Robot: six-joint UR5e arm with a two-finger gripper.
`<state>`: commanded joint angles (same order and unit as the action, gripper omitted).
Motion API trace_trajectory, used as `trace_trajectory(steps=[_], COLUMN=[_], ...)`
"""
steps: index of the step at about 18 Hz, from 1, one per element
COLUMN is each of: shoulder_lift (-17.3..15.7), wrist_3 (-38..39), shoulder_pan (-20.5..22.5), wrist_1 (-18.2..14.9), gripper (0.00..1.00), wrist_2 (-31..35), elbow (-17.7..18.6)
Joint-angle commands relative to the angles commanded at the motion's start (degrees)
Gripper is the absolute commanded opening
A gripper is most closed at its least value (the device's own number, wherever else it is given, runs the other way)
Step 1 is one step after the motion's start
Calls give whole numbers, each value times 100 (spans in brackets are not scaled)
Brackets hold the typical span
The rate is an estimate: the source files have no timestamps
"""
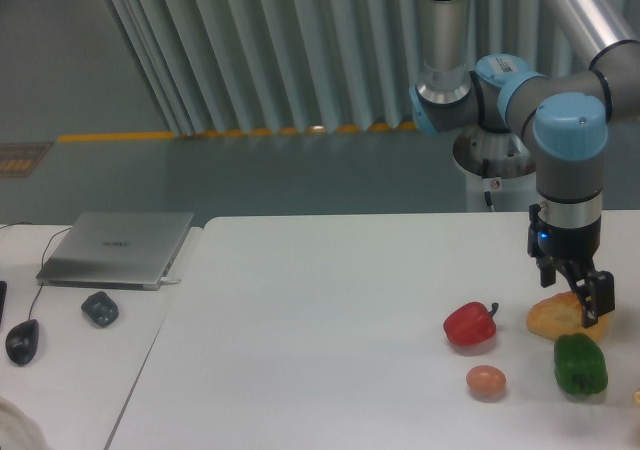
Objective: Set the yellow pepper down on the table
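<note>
Grey ribbed curtains hang behind the white desk (pixel 330 310). At its right end the claw (pixel 583 302) hangs well above a yellow-orange thing (pixel 552 318), likely the yellow pepper, lying on the desk; its fingers do not grip it. Red pepper (pixel 470 325), green pepper (pixel 581 365) and an egg (pixel 486 380) lie nearby.

On the white table (pixel 320 310), the gripper (pixel 580 305) reaches down at the far right, its fingers above a yellow-orange item (pixel 555 318) whose identity is unclear. A red pepper (pixel 470 325) lies just left, an egg (pixel 486 380) nearer, and a green pepper (pixel 581 364) nearer right. A closed laptop (pixel 118 248) and mouse (pixel 22 341) sit on the left desk (pixel 100 360).
</note>
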<state>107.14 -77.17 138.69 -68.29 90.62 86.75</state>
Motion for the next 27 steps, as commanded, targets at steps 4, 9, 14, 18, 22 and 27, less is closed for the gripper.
trace_trajectory(steps=[4,9,14,18,22,27], shoulder_lift=[-9,-70,-88,-79,-44,70], wrist_3=[62,158,1141,2079,3258,4103], shoulder_pan=[0,44,70,176,298,597], wrist_1=[0,175,623,905,1045,1037], gripper=[100,100,100,100,100,100], wrist_2=[-35,-35,-96,-457,-457,-457], elbow=[18,298,422,448,431,168])
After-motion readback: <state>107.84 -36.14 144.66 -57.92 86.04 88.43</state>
